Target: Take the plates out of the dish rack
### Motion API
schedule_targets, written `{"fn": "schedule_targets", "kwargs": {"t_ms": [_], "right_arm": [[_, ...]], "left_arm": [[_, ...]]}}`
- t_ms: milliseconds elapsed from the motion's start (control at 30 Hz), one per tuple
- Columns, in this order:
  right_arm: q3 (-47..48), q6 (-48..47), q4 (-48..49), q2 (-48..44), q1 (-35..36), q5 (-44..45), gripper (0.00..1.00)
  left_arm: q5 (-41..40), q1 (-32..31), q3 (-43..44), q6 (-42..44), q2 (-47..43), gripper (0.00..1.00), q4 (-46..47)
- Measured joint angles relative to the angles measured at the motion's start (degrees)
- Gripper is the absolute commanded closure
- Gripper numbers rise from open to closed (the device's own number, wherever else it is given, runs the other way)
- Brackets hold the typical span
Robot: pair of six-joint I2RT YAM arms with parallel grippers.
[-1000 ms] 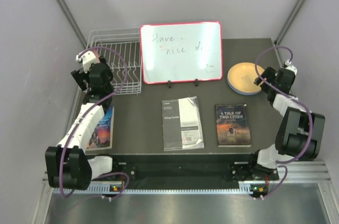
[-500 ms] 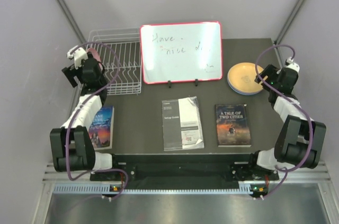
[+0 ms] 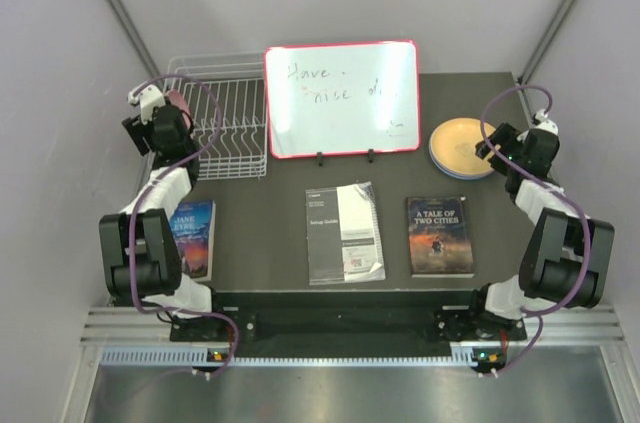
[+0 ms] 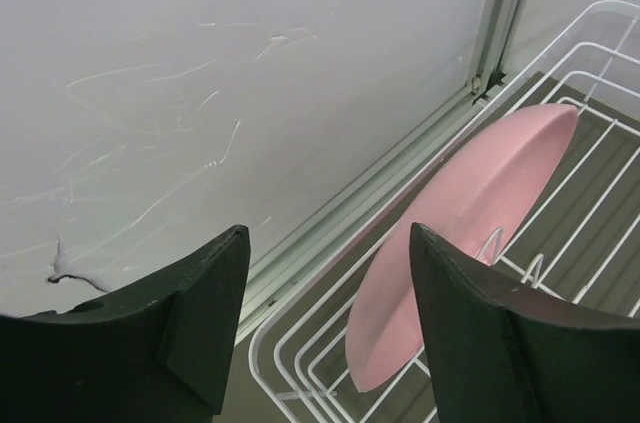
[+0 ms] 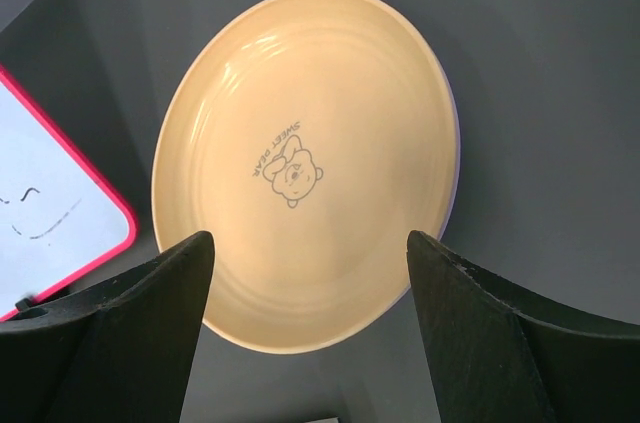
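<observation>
Worktop: dark grey matte worktop [image 3: 270,233], closed in by pale grey walls.
Pink plate: small round pink plastic plate [image 4: 470,233], on edge and tilted inside the rack, at its left end by the wall.
Stacked plates: tan-orange round plastic plate [image 5: 300,163] with a small bear print lies flat at the worktop's far right; a lavender rim [image 5: 455,143] shows under its right edge. How many plates lie below it I cannot tell.
Dish rack: white wire dish rack [image 3: 225,113] at the far left corner, holding only the pink plate as far as I can see.
Left jaws: spread wide and holding nothing, just above the rack's left end; the pink plate runs behind my right-hand finger [image 4: 500,343].
Right jaws: spread wide and holding nothing, over the right edge of the tan-orange plate.
Whiteboard: red-framed whiteboard [image 3: 342,98] standing just right of the rack, with faint writing.
Reading matter: dark paperback [image 3: 439,235], grey booklet [image 3: 345,233] and a colourful book [image 3: 192,238] lie flat along the near side.
</observation>
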Motion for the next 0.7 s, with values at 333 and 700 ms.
{"fn": "schedule_targets", "kwargs": {"t_ms": [333,700], "right_arm": [[0.02,0.46,0.48,0.02,0.00,-1.05,0.22],[0.02,0.83,1.31,0.44,0.00,-1.40,0.22]], "left_arm": [[0.33,0.07,1.16,0.04,3.69,0.74,0.17],[0.17,0.07,1.29,0.11,3.69,0.52,0.26]]}}
